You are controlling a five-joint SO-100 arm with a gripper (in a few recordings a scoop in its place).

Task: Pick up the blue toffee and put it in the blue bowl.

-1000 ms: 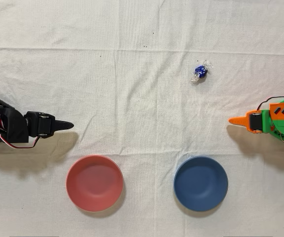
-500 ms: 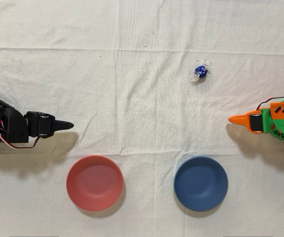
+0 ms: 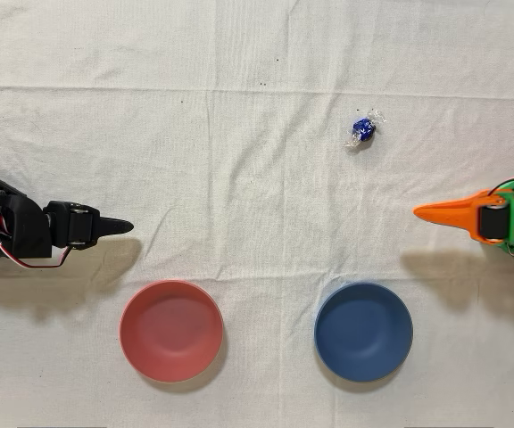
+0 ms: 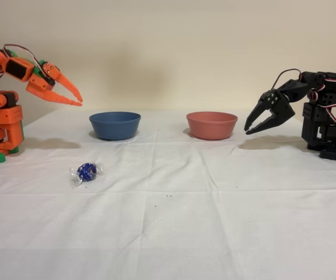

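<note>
So, a creased white cloth-covered table carried everything. Orange SO-100 arm stood at the left edge in the fixed view, at the right edge in the overhead view, raised off the cloth. A black arm sat idle on the opposite side.

Round matte blue shallow bowl sat on the cloth, near the bottom of the overhead view, right of centre. A same-sized round pinkish-red bowl sat beside it, well apart, to its left in that view; in the fixed view their order flipped. Both bowls looked unoccupied.

Orange two-finger gripper hung in the air, holding nothing, tips pointing toward table centre and slightly down. Fingers looked drawn together at the tips with a narrow wedge between them farther back, though the overhead angle left that hard to confirm.

Small round candy in shiny dark-blue foil with clear twisted ends lay on the bare cloth, well apart from the gripper and from the blue bowl, touching neither.
</note>
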